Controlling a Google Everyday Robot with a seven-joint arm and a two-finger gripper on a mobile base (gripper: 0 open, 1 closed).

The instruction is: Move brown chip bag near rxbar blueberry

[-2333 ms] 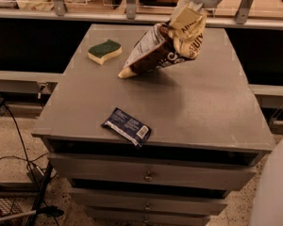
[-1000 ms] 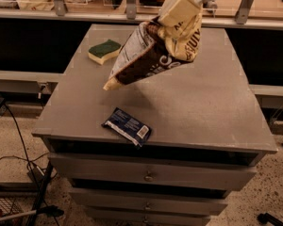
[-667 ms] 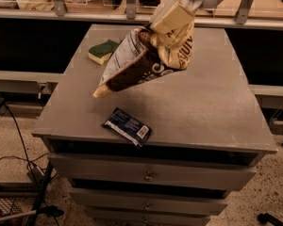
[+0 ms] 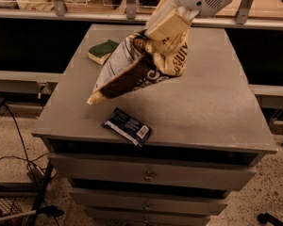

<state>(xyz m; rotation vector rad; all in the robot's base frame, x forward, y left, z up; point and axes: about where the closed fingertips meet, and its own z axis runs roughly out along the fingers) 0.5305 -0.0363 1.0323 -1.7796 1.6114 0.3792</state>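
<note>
The brown chip bag, wrinkly, dark brown and cream with a white nutrition panel, hangs tilted in the air above the grey cabinet top. Its lower corner points down-left, just above the surface. My gripper comes in from the top of the view and is opening at the bag's upper right end. The rxbar blueberry, a small flat navy wrapper with a white barcode patch, lies near the front edge, a little below and in front of the bag's lower corner.
A green-and-yellow sponge lies at the back left of the cabinet top. Drawers run below the front edge. Cables and a stand sit on the floor at the left. A railing and shelf run along the back.
My gripper has carried the bag up off the surface and then forward and left, toward the bar. The bar and the sponge have not moved.
</note>
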